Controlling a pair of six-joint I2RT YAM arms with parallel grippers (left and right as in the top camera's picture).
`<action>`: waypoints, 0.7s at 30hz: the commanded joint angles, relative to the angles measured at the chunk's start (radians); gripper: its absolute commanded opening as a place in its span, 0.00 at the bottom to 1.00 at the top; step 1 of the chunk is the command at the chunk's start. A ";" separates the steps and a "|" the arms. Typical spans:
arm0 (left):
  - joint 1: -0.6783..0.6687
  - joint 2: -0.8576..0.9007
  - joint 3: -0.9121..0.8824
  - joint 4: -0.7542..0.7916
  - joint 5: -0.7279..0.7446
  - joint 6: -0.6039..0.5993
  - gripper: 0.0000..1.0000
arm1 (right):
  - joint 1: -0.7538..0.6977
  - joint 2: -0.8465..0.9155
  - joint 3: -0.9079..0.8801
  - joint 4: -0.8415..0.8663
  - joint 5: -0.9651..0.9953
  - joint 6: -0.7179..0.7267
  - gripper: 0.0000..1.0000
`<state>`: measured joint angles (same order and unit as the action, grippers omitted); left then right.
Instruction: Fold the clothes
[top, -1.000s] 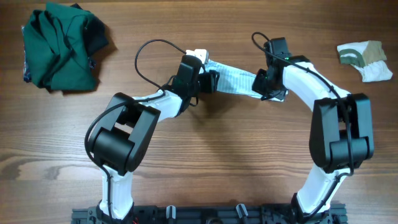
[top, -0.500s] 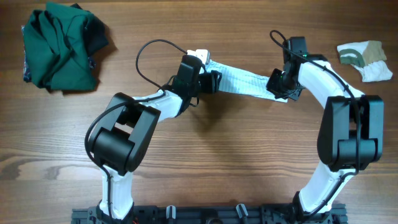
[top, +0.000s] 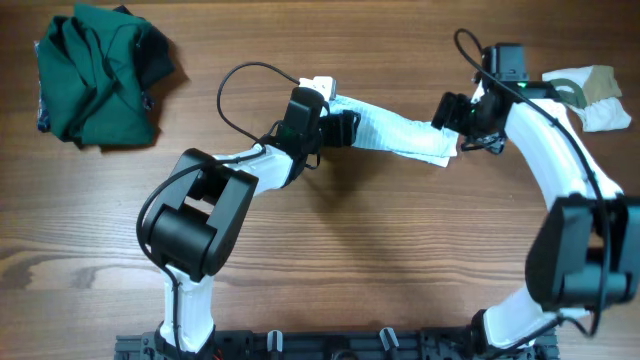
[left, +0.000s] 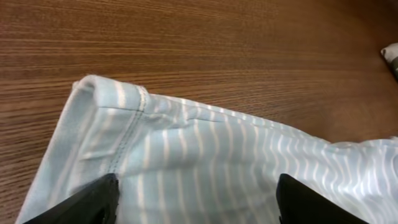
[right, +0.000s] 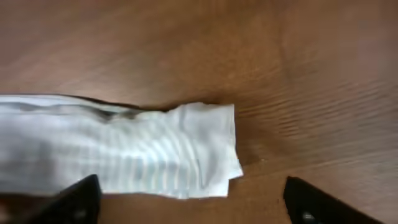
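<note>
The pale blue-and-white striped garment (top: 395, 130) lies as a long rumpled strip on the wooden table (top: 330, 250), between the two arms. My left gripper (top: 345, 130) stands over its left end. In the left wrist view that gripper (left: 198, 199) is open, with the striped garment (left: 217, 143) spread flat beneath and between the fingers. My right gripper (top: 455, 125) hovers just off the strip's right end. It is open (right: 199, 202), and the folded end of the striped garment (right: 155, 152) rests free on the wood ahead of it.
A bigger dark green garment (top: 95, 75) sits bunched at the back left corner. A small white-and-olive piece (top: 585, 95) lies at the back right, close behind the right arm. A black cable (top: 235, 90) loops above the left arm.
My right gripper opened, let go of the strip's right end and drew back to the right. That end now lies on the table. The left jaws widened.
</note>
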<state>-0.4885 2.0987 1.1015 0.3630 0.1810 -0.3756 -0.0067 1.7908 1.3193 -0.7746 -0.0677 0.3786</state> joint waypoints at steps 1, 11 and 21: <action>0.014 0.035 -0.005 -0.005 -0.019 0.002 0.84 | -0.004 -0.048 0.019 -0.015 -0.013 -0.012 0.99; 0.016 -0.118 -0.005 -0.031 0.008 0.034 0.93 | -0.004 -0.029 0.007 -0.050 0.000 -0.016 1.00; 0.145 -0.268 -0.005 -0.334 0.017 0.302 0.94 | -0.004 -0.027 -0.061 -0.051 -0.003 -0.039 1.00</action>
<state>-0.3908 1.8294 1.1011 0.1070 0.1844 -0.2348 -0.0067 1.7542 1.3048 -0.8356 -0.0704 0.3569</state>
